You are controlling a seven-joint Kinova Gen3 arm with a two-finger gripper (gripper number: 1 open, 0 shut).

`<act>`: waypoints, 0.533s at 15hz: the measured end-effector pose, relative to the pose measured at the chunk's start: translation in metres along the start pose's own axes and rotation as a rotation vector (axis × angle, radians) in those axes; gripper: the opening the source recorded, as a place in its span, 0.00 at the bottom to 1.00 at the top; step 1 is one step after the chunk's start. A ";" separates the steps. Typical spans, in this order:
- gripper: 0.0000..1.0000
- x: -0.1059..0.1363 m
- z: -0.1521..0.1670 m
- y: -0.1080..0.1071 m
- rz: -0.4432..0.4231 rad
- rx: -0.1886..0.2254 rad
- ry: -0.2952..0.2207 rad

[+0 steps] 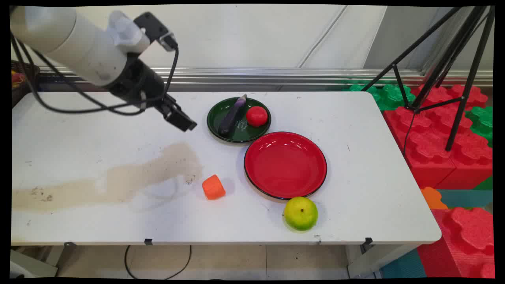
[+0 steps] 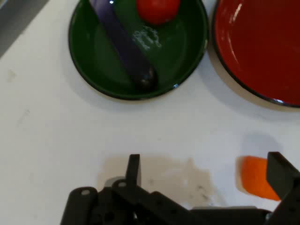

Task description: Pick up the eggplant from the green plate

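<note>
My gripper (image 1: 184,123) hangs open above the table, left of a dark green plate (image 1: 216,114), and holds nothing. In the hand view the gripper (image 2: 206,172) has its two fingers spread wide over my arm's brownish shadow (image 2: 178,176). On the green plate (image 2: 93,61) lie a purple eggplant (image 1: 232,115) (image 2: 124,47) and a red tomato (image 1: 257,116) (image 2: 157,9). An orange block (image 1: 213,187) (image 2: 255,177) sits on the table just inside the right finger. An empty red plate (image 1: 285,164) (image 2: 262,42) lies beside the green one.
A yellow-green fruit (image 1: 300,213) rests near the table's front edge, below the red plate. My arm's brownish shadow (image 1: 118,179) runs across the left half of the table. A black tripod (image 1: 446,75) and red and green foam blocks (image 1: 438,146) stand off the table's right end.
</note>
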 end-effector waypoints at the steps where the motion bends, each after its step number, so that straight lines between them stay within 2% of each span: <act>1: 1.00 0.007 -0.001 -0.003 -0.002 0.015 0.002; 5: 1.00 0.036 0.015 -0.017 -0.020 0.072 -0.006; 8: 1.00 0.055 0.034 -0.024 -0.033 0.095 -0.020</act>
